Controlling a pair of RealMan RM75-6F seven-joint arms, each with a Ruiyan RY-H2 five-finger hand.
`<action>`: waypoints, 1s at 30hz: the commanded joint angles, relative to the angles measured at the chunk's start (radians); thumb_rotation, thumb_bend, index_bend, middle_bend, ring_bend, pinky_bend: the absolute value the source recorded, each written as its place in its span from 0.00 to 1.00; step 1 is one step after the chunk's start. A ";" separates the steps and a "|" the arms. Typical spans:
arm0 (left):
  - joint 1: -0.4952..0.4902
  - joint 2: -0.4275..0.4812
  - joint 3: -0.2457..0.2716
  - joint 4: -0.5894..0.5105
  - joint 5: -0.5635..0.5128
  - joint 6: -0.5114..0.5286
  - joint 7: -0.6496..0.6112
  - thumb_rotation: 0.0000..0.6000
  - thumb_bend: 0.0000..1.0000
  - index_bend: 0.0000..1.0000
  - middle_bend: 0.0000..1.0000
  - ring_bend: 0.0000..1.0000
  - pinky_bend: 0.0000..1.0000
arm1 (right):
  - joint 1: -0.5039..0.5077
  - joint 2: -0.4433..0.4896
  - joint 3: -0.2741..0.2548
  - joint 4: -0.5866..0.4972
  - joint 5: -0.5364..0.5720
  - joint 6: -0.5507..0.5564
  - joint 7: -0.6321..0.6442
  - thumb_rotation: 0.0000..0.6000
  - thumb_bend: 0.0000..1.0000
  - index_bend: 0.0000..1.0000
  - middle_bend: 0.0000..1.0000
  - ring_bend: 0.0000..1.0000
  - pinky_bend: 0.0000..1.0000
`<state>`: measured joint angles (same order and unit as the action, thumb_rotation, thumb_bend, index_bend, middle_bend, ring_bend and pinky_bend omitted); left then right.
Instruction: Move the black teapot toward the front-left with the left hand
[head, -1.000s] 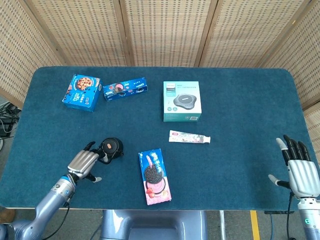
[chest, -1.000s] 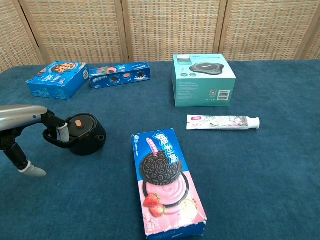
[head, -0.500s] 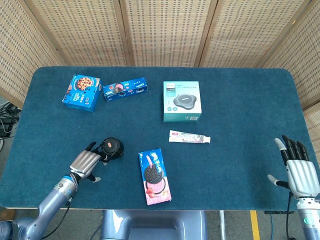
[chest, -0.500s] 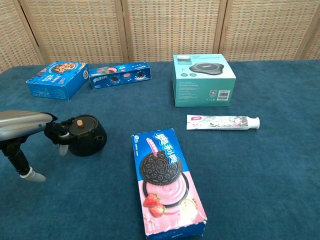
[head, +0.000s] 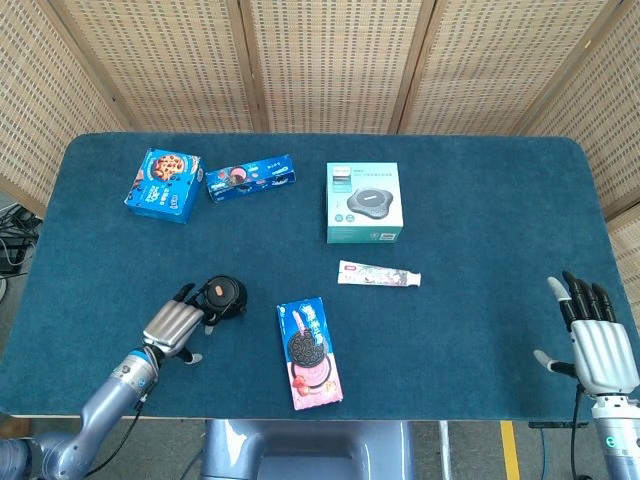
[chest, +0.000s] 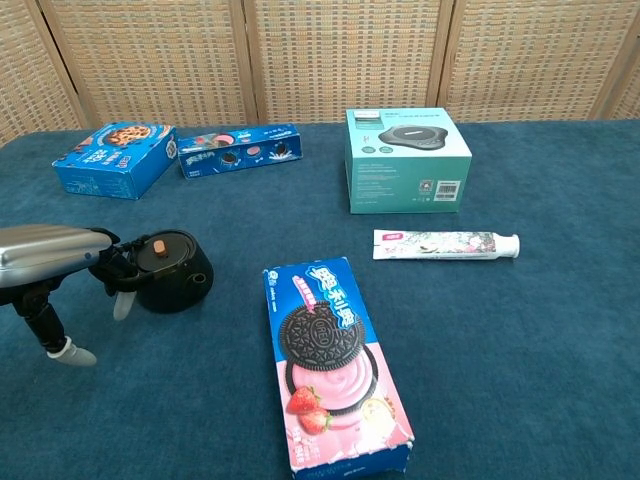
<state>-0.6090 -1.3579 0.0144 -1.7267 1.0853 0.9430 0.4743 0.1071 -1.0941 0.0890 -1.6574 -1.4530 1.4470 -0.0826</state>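
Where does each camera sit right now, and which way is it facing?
Head view: high above the near edge, looking down at the whole table; shows the left hand at the teapot and the right hand, open.
Chest view: low at the near edge, looking across toward the screen; shows only the left hand, touching the teapot.
Shared: left hand, teapot, Oreo box, toothpaste, teal box.

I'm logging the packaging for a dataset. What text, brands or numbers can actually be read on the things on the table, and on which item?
No text reads clearly.
Pink-and-blue cookie box: white lettering, not legible.
Teal box: small print and barcode, too small.
Toothpaste tube: print blurred.
Long blue cookie box and square blue cookie box: lettering too small.
Black teapot: none seen.
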 joint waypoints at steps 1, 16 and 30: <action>0.000 -0.002 -0.002 0.002 0.000 0.003 -0.003 1.00 0.00 0.68 0.57 0.43 0.00 | 0.000 0.000 0.000 0.000 0.001 -0.001 0.001 1.00 0.00 0.00 0.00 0.00 0.00; 0.013 0.004 -0.006 0.053 0.146 0.059 -0.099 0.98 0.00 1.00 0.99 0.65 0.00 | 0.000 0.000 0.000 -0.002 0.000 0.000 0.002 1.00 0.00 0.00 0.00 0.00 0.00; 0.001 0.124 0.025 0.012 0.297 0.033 -0.186 0.58 0.00 1.00 1.00 0.75 0.00 | -0.002 0.000 -0.002 -0.011 -0.007 0.008 -0.009 1.00 0.00 0.00 0.00 0.00 0.00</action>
<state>-0.6091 -1.2419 0.0368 -1.7044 1.3758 0.9749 0.2870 0.1050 -1.0941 0.0865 -1.6684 -1.4595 1.4546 -0.0913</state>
